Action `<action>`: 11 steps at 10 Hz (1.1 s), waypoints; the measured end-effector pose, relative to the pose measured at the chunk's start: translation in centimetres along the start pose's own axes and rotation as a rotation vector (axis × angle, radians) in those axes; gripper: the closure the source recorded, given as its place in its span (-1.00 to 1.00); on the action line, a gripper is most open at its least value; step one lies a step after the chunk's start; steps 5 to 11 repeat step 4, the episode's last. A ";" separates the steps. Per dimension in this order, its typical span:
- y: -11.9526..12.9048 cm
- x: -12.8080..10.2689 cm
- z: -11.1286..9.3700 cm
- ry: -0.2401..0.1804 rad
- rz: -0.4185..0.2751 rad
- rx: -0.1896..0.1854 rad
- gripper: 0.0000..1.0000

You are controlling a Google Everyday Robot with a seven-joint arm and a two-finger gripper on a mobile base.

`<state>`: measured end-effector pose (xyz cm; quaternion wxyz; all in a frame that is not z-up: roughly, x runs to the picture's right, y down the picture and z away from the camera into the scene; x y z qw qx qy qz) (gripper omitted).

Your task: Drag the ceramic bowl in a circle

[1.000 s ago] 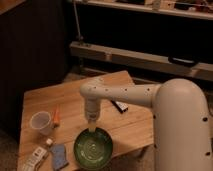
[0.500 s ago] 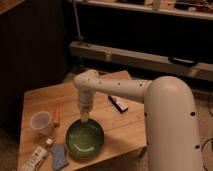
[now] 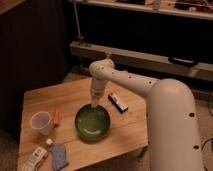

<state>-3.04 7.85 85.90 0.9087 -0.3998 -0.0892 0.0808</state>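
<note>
The ceramic bowl point(image 3: 92, 122) is round, glossy dark green with a lighter green inside, and sits on the wooden table point(image 3: 45, 97) near its middle front. My white arm reaches over from the right and bends down, and my gripper point(image 3: 94, 104) points straight down at the bowl's far rim, touching or just inside it. A small translucent white cup point(image 3: 41, 122) stands to the left of the bowl.
An orange marker point(image 3: 56, 116) lies between cup and bowl. A dark rectangular object point(image 3: 118, 101) lies right of the gripper. A blue sponge point(image 3: 59, 155) and a white packet point(image 3: 34, 158) lie at the front left corner. The table's front edge is close to the bowl.
The bowl has slid away from the front edge, toward the table's middle, with my gripper moving along with it. The arm's forearm has swung back.
</note>
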 end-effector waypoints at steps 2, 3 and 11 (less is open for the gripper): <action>-0.4 5.0 -0.9 0.021 0.092 0.028 1.00; -0.1 7.2 -1.2 0.030 0.128 0.035 1.00; 0.1 9.0 -1.5 0.029 0.154 0.037 1.00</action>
